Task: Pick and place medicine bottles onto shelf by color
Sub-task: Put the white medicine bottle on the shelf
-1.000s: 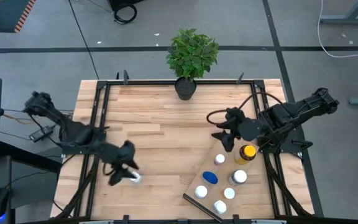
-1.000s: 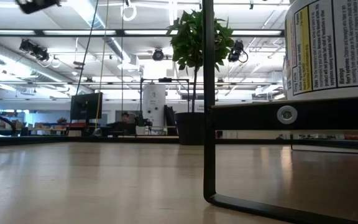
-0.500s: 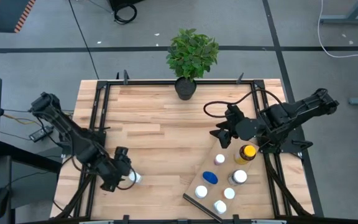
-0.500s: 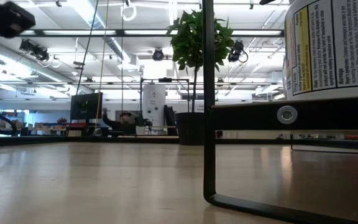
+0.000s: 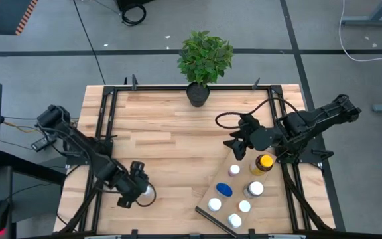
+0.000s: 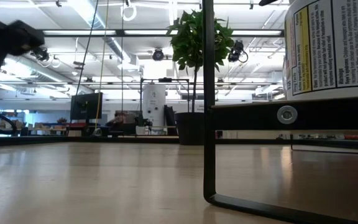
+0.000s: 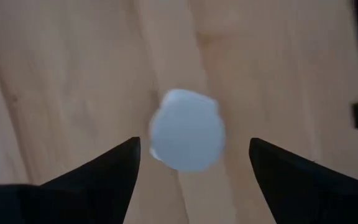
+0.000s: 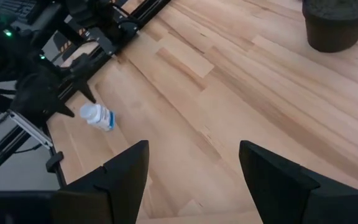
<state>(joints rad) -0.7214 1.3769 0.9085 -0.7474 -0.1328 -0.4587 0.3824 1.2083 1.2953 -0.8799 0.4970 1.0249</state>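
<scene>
Fingers of the left end effector are spread wide open, with 1 white bottle standing on the desk right between them. Its round cap faces the wrist camera, so its long side points away from the end effector. Farther off, the right end effector hangs open and empty over the far end of the shelf, where 7 bottles stand. So the left arm is much nearer to the lone bottle.
</scene>
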